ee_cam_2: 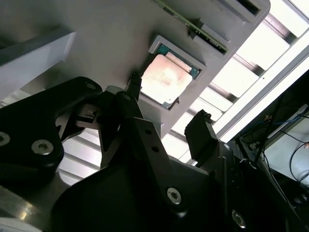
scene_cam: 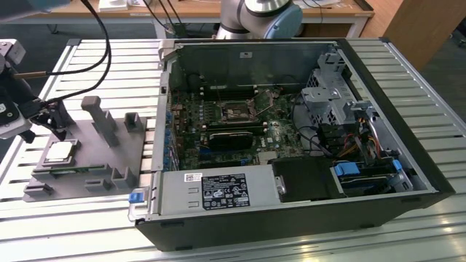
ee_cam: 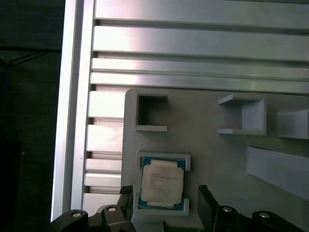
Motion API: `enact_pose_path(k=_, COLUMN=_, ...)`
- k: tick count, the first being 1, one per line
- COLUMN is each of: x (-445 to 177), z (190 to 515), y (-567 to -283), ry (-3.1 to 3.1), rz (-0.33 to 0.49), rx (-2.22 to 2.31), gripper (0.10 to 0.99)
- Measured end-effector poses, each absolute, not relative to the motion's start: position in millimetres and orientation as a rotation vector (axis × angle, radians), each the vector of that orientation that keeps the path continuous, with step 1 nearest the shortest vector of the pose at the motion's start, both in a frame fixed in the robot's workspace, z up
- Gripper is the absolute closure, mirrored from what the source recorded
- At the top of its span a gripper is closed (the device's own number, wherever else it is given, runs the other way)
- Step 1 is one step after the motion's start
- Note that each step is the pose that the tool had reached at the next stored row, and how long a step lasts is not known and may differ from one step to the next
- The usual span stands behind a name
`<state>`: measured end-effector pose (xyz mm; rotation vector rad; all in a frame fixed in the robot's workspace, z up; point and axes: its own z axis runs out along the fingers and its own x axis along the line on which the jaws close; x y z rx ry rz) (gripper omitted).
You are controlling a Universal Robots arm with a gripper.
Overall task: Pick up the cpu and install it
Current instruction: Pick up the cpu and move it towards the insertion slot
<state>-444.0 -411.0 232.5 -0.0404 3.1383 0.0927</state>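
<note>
The cpu (scene_cam: pixel 60 152) is a small silvery square chip. It lies flat in a raised recess of the grey tray (scene_cam: pixel 109 161), at the exterior view's left. My gripper (scene_cam: pixel 42 126) hangs just above it, open, with nothing held. In both wrist views the cpu (ee_cam: pixel 161 182) (ee_cam_2: pixel 165 79) lies between the two black fingertips (ee_cam: pixel 126 192), one on each side and apart from it. The gripper (ee_cam: pixel 164 193) (ee_cam_2: pixel 168 96) is centred over the chip. The open computer case (scene_cam: pixel 291 218) lies on its side in the middle, with the motherboard socket (scene_cam: pixel 237 113) exposed.
Upright posts (scene_cam: pixel 98 117) rise from the grey tray (ee_cam: pixel 217 159) beside the chip. Black cables (scene_cam: pixel 102 38) run over the slatted metal table (scene_cam: pixel 407 240) to my arm. Inside the case are a black block (scene_cam: pixel 231 139), a drive cage (scene_cam: pixel 328 98) and a power supply (scene_cam: pixel 218 191).
</note>
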Motion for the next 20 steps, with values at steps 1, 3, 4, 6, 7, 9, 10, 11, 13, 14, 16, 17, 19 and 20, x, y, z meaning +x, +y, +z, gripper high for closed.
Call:
enact_pose_path(k=1, x=-444, z=231, y=-411, ry=3.138, rz=0.093, rx=-0.04, gripper=0.443)
enact_pose_path(k=3, x=-444, z=228, y=-411, ry=3.138, rz=0.093, rx=-0.04, gripper=0.443)
enact_pose_path(k=4, x=-444, z=226, y=-411, ry=3.138, rz=0.093, rx=-0.04, gripper=0.443)
enact_pose_path(k=6, x=-444, z=224, y=-411, ry=3.138, rz=0.093, rx=-0.04, gripper=0.443)
enact_pose_path(k=7, x=-444, z=222, y=-411, ry=3.138, rz=0.093, rx=-0.04, gripper=0.443)
enact_pose_path(k=9, x=-444, z=220, y=-411, ry=3.138, rz=0.094, rx=-0.04, gripper=0.427)
enact_pose_path(k=10, x=-444, z=218, y=-411, ry=3.138, rz=0.094, rx=-0.04, gripper=0.427)
enact_pose_path(k=11, x=-444, z=217, y=-411, ry=3.138, rz=0.094, rx=-0.04, gripper=0.427)
enact_pose_path(k=13, x=-444, z=214, y=-411, ry=3.138, rz=0.094, rx=-0.04, gripper=0.373)
enact_pose_path(k=14, x=-444, z=212, y=-411, ry=3.138, rz=0.094, rx=-0.04, gripper=0.373)
enact_pose_path(k=16, x=-444, z=208, y=-411, ry=3.138, rz=0.094, rx=-0.039, gripper=0.373)
enact_pose_path(k=17, x=-444, z=207, y=-411, ry=3.138, rz=0.094, rx=-0.039, gripper=0.373)
enact_pose_path(k=19, x=-445, z=203, y=-412, ry=3.138, rz=0.094, rx=-0.039, gripper=0.373)
enact_pose_path(k=20, x=-445, z=202, y=-412, ry=3.138, rz=0.095, rx=-0.039, gripper=0.373)
